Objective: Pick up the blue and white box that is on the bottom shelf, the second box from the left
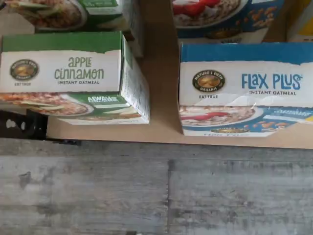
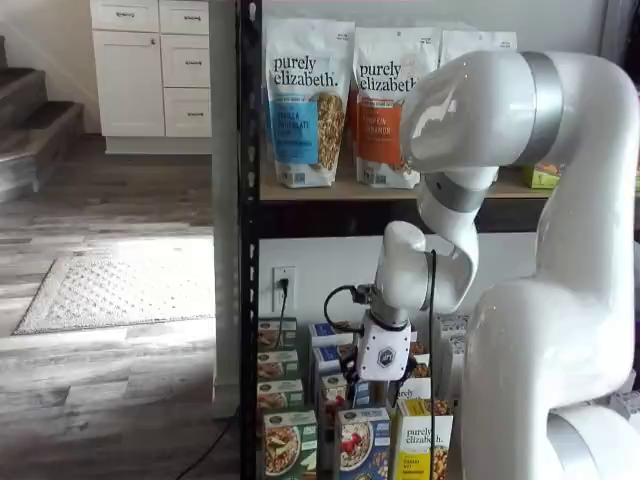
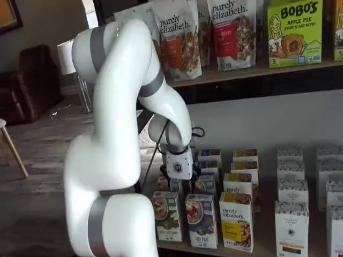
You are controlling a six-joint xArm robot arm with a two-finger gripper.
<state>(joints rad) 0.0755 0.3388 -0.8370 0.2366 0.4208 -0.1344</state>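
You're in the approach: the gripper [image 2: 384,385] hangs empty above the front boxes (fingers hidden, jaws apparently spread wide). The blue and white box [image 3: 201,220] stands untouched at the bottom shelf [image 1: 161,122] front, beside the green-trimmed box [image 3: 166,216]. Next, lower the fingers to straddle its 2 sides.

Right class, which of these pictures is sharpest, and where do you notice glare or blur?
Wrist view: sharpest, the blue and white box lettering legible. A shelf view: window glare on the floor. A shelf view: soft, dim on the left; arm brightly lit.

Blue and white box [image 1: 246,88], green-trimmed box [image 1: 73,73] beside, apart, brown shelf board [image 1: 161,98]
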